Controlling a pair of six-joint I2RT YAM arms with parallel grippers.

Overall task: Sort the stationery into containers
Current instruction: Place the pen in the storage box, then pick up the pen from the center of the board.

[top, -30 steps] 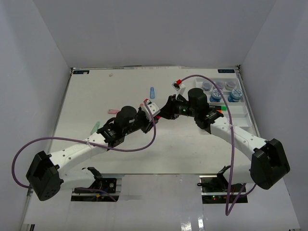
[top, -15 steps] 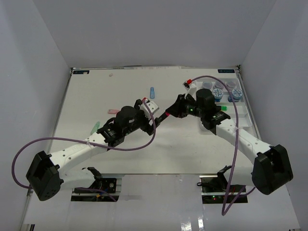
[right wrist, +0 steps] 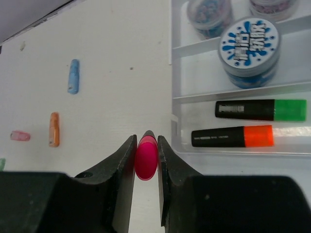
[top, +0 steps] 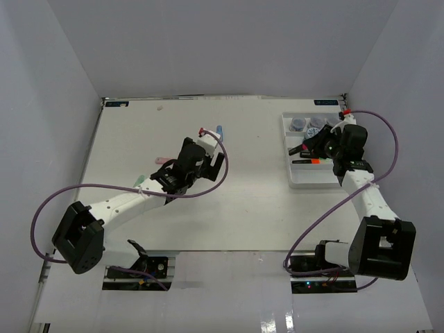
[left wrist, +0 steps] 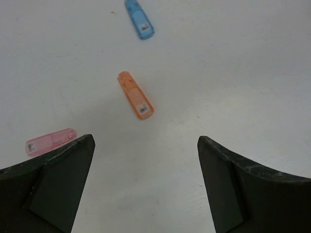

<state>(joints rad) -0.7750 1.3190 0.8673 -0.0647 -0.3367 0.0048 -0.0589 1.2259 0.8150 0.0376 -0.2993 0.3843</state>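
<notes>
My right gripper (right wrist: 146, 145) is shut on a black highlighter with a pink cap (right wrist: 146, 158), seen end-on, just left of the white tray (right wrist: 192, 73). From above, this gripper (top: 305, 148) hangs over the tray's (top: 312, 178) left part. One tray section holds a green-capped highlighter (right wrist: 261, 109) and an orange-capped highlighter (right wrist: 232, 137). A blue-patterned jar (right wrist: 249, 46) stands in the section behind them. My left gripper (left wrist: 146, 141) is open and empty above the table. Ahead of it lie a pastel orange highlighter (left wrist: 135, 95), a pastel blue one (left wrist: 139, 18) and a pastel pink one (left wrist: 51, 141).
More jars (right wrist: 209, 12) stand in the tray's far section. A pale green highlighter (top: 139, 180) lies left of the left arm. Grey walls close the table on the left, back and right. Purple cables loop from both arms.
The two grippers met at mid-table. The left one opened and swung back left; the right one carried the pink-capped highlighter rightward to the tray.
</notes>
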